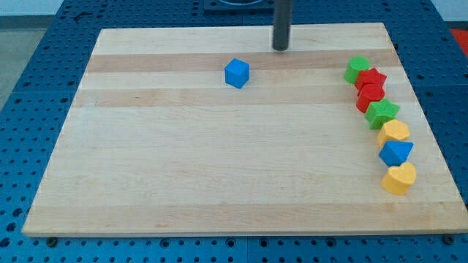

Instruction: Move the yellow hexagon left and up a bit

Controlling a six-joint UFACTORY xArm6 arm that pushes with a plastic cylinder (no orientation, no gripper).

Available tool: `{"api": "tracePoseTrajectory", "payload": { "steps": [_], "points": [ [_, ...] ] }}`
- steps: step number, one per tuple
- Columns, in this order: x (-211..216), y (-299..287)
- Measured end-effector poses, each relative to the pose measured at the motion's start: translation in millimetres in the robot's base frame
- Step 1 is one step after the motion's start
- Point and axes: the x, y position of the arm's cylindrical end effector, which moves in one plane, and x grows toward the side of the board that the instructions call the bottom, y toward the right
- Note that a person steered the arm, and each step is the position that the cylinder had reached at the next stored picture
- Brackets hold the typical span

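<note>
Seen from above at a slant: a pale wooden board [219, 168] laid over a blue perforated table [44, 80]. Near the board's top edge, right of centre, a straight dark rod [282, 22] standing upright, my tip [281, 48] set down on bare wood. No pincer on this arm, so neither open nor closed nor gripping anything; only the rod's blunt end, touching no block.

Down and to the left of my tip, a lone blue cube [237, 73], near but clearly apart from it, and well apart from every other block.

Well to the right of my tip and lower, a curving column of seven blocks along the board's right side, each touching or just beside the next. At the column's head, a green block [357, 69], shape unclear. Below it, a red star-like block [373, 78], then a second red block [370, 96] pressed close beneath. Next down, a green star-like block [383, 112].

Directly under that green star, the yellow hexagon [395, 131], fifth in the column and far to the right of and below my tip, flush against its neighbours above and below. Beneath the hexagon, a blue block [396, 152], angular, exact shape hard to tell. At the column's foot, a yellow heart-like block [400, 178], nearest the board's bottom right corner.

Yellow hexagon wedged mid-column, my tip nowhere near it.
</note>
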Motion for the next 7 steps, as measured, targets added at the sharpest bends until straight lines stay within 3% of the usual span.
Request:
{"api": "tracePoseTrajectory", "payload": {
  "steps": [2,3,4,6,7],
  "points": [
    [-7.1,183.2],
    [2.4,245.2],
    [6.8,247.8],
    [117.9,247.8],
    [128.1,247.7]
  ]
}}
